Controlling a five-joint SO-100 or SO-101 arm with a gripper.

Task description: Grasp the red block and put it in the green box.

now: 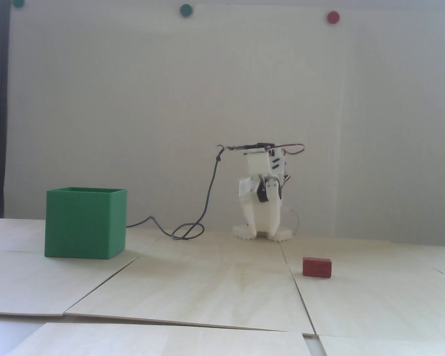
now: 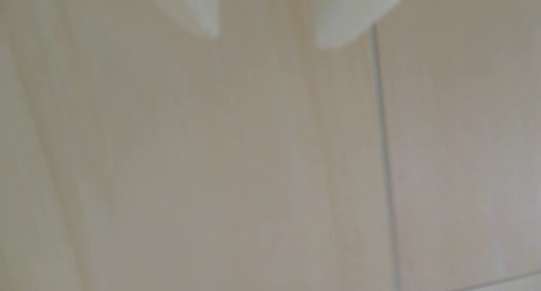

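We judge the task barely begun: the red block [image 1: 316, 267] lies untouched on the surface [image 1: 222, 289] at lower right of the fixed view, well apart from the green box [image 1: 85, 223] at left. In the wrist view our tool [image 2: 268, 39] shows two tips apart, holding nothing. A dark cable [image 1: 193, 226] loops near the arm's base [image 1: 261, 218]; nothing blocks the block.

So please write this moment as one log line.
stage: start | gripper: open, empty | red block: on table, untouched | green box: left in fixed view
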